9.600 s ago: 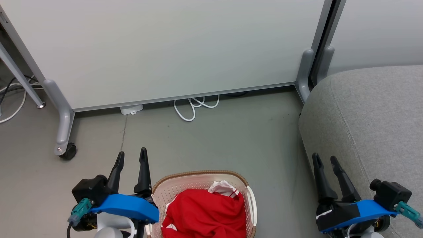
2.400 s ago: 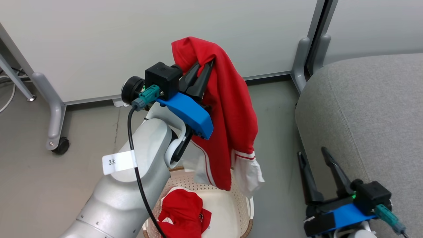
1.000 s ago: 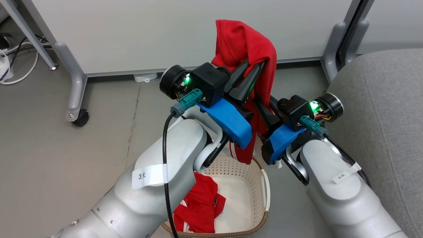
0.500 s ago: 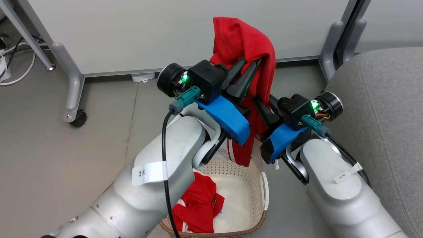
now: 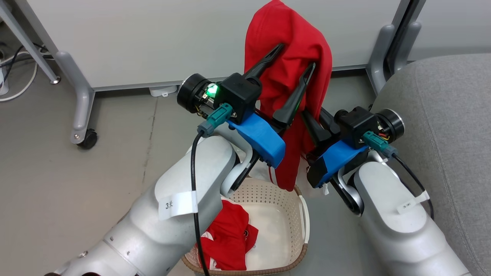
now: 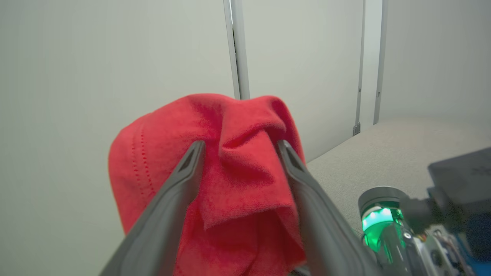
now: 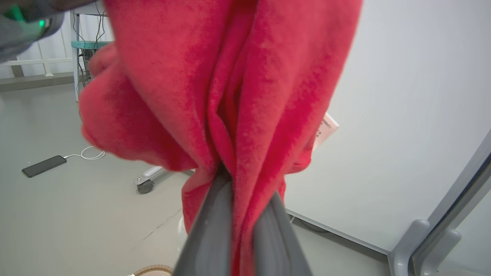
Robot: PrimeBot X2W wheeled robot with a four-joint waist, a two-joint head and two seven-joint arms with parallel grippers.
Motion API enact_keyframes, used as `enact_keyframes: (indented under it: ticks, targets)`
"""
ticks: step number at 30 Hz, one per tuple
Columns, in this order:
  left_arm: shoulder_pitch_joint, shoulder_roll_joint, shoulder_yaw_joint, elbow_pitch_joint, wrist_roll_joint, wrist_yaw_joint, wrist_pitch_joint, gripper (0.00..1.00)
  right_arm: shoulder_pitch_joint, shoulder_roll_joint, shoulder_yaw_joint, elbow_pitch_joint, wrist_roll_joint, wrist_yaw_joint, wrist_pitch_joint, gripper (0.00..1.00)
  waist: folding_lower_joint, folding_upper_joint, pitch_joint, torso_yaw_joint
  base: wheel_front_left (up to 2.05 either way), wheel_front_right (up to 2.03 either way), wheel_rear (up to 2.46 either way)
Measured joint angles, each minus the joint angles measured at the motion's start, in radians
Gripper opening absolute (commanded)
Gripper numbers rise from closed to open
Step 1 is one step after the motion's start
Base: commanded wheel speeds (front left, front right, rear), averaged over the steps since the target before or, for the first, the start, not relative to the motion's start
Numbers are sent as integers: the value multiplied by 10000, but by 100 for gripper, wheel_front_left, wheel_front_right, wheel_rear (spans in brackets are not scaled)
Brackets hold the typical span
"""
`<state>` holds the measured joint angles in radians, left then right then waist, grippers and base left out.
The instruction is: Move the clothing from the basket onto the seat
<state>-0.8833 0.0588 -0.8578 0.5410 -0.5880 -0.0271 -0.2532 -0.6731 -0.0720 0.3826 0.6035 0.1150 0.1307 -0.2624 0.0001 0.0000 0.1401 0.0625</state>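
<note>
Red garment (image 5: 287,23) mid-handover by the look of it, hanging in the air above the basket (image 5: 268,188). Right gripper (image 5: 311,113) clamped on its bunched middle. The left gripper (image 5: 297,55) has its fingers wide apart, with the top fold loose between them. Second red garment (image 5: 230,241) lies in the basket. Next, I'd judge: back the left arm clear without snagging, swing the right over the grey seat (image 5: 441,115), release.

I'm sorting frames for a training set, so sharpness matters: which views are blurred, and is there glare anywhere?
Head view: sharp, evenly lit, soft shadows, no glare. Left wrist view: the red garment is fairly crisp, the right wrist's green light is out of focus. Right wrist view: the garment sits very close and looks soft; the floor behind is clearer.
</note>
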Motion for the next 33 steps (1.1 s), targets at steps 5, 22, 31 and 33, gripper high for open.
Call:
enact_keyframes:
  ticks: [5, 22, 31, 33]
  targets:
    - [65, 148, -23, -77, 173, 65, -42, 100, 107, -56, -303, -424, 88, 0, -2, 0, 0, 0, 143, -204, 0, 0, 0]
    - [853, 460, -199, -963, 995, 130, -84, 100, 1327, -451, -2173, -2123, 274, 0, 0, 0, 0, 0, 862, -2160, 0, 0, 0]
    - [1083, 481, -397, -1030, 1327, -36, -86, 100, 2112, -313, -3193, -3083, 293, 0, 0, 0, 0, 0, 1216, -3495, 0, 0, 0]
    - [1118, 458, -510, -1005, 1406, -92, -86, 100, 2322, -309, -3457, -3319, 305, 0, 0, 0, 0, 0, 1285, -3764, 0, 0, 0]
